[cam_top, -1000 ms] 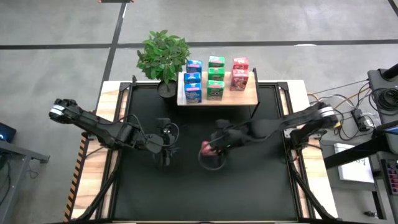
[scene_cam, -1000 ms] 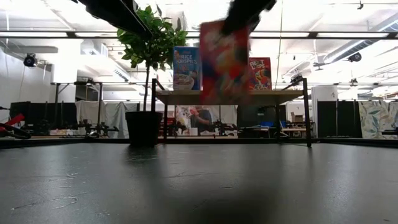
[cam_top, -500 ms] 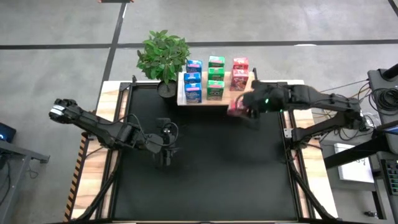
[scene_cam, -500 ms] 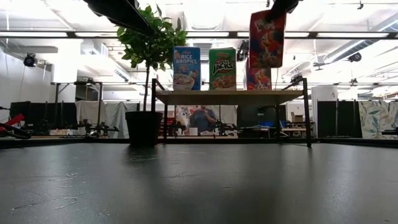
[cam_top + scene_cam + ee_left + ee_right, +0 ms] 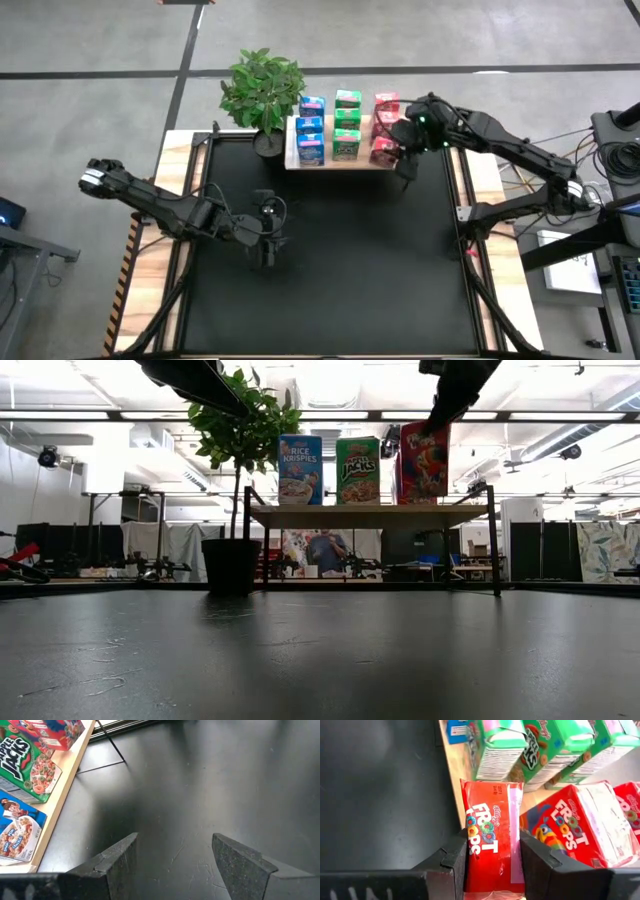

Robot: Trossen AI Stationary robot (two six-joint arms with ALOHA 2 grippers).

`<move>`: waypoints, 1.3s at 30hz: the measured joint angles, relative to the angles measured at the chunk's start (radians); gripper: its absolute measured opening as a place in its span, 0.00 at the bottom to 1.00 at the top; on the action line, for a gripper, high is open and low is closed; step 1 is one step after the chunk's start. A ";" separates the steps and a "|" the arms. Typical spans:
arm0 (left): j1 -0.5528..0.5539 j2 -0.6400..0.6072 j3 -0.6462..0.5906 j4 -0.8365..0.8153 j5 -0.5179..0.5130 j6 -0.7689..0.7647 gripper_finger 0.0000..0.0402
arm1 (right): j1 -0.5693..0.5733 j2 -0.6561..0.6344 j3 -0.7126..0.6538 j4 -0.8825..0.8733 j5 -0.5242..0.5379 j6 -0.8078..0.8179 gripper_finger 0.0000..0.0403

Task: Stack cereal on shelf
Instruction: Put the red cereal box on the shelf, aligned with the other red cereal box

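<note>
The right gripper grasps 1 red rectangular cardboard cereal box at the light wooden plank shelf, 1 o'clock on the table; the left gripper waits spread apart at 9 o'clock

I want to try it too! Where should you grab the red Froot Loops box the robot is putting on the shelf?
Grab the red Froot Loops box by its two wide printed faces, near the top edge, coming down from above. It is tall and thin, so those flat faces fit between the jaws. The right gripper holds it just so over the shelf, beside other red boxes.
</note>
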 joint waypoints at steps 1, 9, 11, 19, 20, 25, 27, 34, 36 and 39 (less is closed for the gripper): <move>0.000 0.000 0.000 0.000 0.000 0.000 0.59 | -0.010 0.004 0.000 0.001 -0.006 -0.001 0.32; 0.000 0.000 0.000 0.004 0.000 0.000 0.59 | -0.054 0.038 0.000 0.006 -0.028 -0.006 0.32; 0.000 0.000 0.000 0.004 0.000 0.000 0.59 | -0.057 0.041 0.000 0.016 -0.028 -0.002 0.34; 0.000 0.000 0.000 0.003 0.000 0.000 0.59 | -0.064 0.041 0.000 0.031 -0.021 -0.005 0.48; 0.000 0.000 0.000 0.003 0.000 0.000 0.59 | -0.064 0.041 0.000 0.031 -0.021 -0.006 0.49; 0.000 0.000 0.000 0.003 0.000 0.000 0.59 | -0.064 0.041 0.009 0.024 -0.020 -0.010 0.55; 0.000 0.000 0.000 0.002 0.000 0.000 0.59 | -0.063 0.041 0.026 0.019 -0.020 -0.010 0.57; 0.000 0.000 0.000 0.000 0.000 0.000 0.59 | -0.052 0.039 0.133 -0.020 -0.022 0.048 0.57; 0.000 0.000 0.000 0.000 0.000 0.000 0.59 | -0.024 0.038 0.149 -0.022 -0.026 0.067 0.55; 0.000 0.000 0.000 0.001 0.000 0.000 0.59 | 0.035 0.036 0.147 -0.023 -0.031 0.085 0.49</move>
